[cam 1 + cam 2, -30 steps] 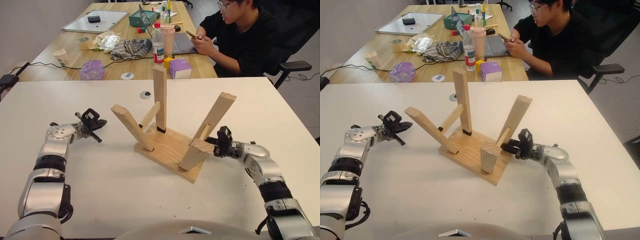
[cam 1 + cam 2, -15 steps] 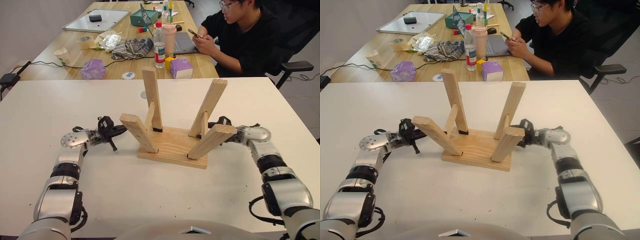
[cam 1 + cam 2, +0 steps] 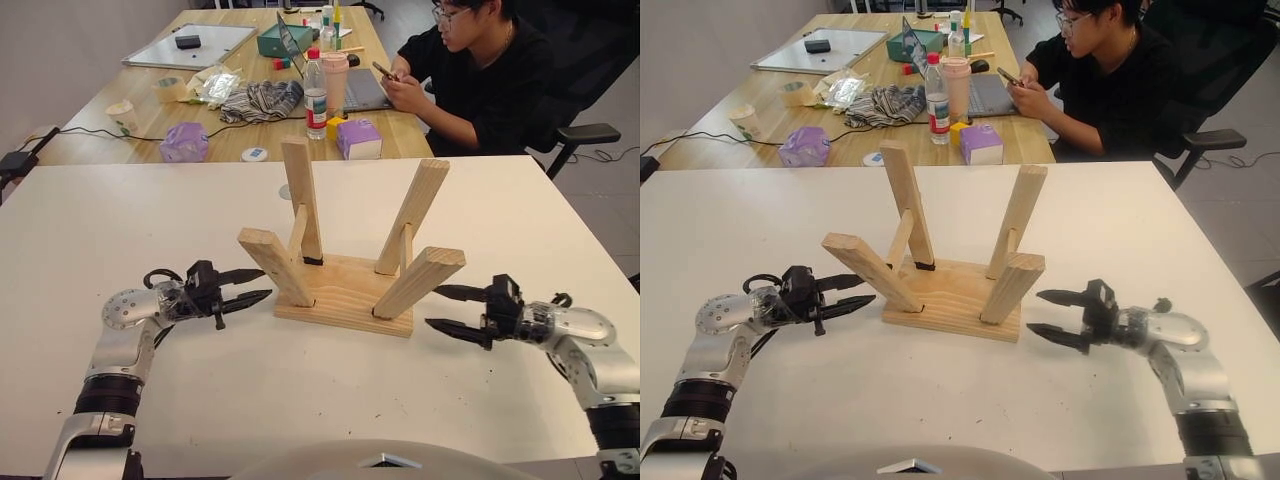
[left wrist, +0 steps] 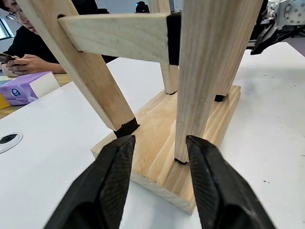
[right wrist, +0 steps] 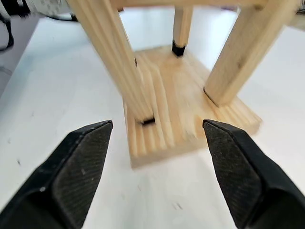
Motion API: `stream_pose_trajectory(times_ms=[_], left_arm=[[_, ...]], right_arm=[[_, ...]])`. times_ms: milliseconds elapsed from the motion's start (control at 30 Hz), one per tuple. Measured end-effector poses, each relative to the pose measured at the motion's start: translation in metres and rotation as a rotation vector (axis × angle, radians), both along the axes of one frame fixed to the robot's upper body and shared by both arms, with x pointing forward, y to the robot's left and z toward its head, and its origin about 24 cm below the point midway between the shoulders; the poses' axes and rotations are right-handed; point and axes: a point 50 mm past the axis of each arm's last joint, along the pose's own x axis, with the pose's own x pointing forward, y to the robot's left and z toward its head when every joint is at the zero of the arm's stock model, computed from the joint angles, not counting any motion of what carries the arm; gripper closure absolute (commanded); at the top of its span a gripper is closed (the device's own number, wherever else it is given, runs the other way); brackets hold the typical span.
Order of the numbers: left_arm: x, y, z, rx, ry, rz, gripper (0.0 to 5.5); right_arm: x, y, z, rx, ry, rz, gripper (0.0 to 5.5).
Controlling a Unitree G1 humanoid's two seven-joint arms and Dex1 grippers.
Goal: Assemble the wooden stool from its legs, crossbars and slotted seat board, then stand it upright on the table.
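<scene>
White table (image 3: 140,205) carries stool (image 3: 345,288), seat down, legs up; left gripper (image 3: 262,283), right gripper (image 3: 433,306) flank it, fingers apart, not touching it.

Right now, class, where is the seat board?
In the eye views, the seat board lies flat in the middle of the table, legs up, between the left tool and the right tool.

Surface: white rectangular table (image 3: 120,220)
Centre: pale wooden stool (image 3: 410,215), seat board (image 3: 340,285) flat down (legs up)
Far: round grey grommet (image 4: 9,139)
</scene>
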Motion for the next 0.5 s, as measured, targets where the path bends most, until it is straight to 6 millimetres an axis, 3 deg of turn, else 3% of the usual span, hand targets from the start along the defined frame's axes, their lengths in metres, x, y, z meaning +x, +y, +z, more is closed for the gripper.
stream_pose_trajectory(times_ms=[100, 300, 500], left_arm=[[-0.001, -0.006, -0.005, 0.01, 0.038, -0.03, 3.12], [-0.004, -0.026, -0.012, -0.009, 0.057, -0.108, 3.12], [0.02, -0.044, -0.009, -0.062, -0.01, -0.051, 3.09]], right_arm=[[-0.002, 0.016, -0.008, 0.023, 0.018, -0.001, 2.0], [-0.004, 0.027, -0.016, -0.007, 0.033, 0.023, 2.0], [0.002, 0.039, -0.018, 0.008, 0.024, 0.027, 2.19]])
